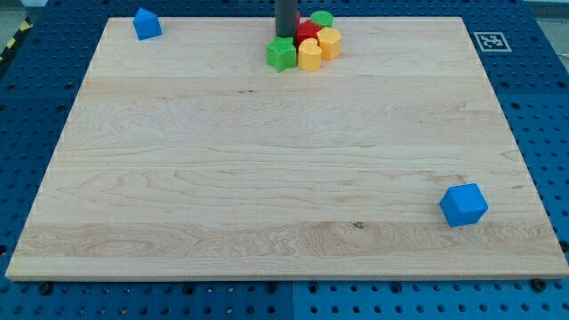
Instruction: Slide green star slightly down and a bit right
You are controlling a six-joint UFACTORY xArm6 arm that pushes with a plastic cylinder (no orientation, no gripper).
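The green star (281, 54) lies near the view's top centre of the wooden board (267, 178). My tip (286, 36) stands just above the star's top edge, touching or nearly touching it. To the star's right sits a tight cluster: a yellow block (309, 56), a second yellow block (329, 42), a red block (308, 31) and a green block (322, 19) behind them. The rod hides part of the red block.
A blue block (147, 24) sits at the board's top left corner. A blue cube (463, 204) sits near the bottom right. A black-and-white marker tag (490, 40) lies off the board's top right corner.
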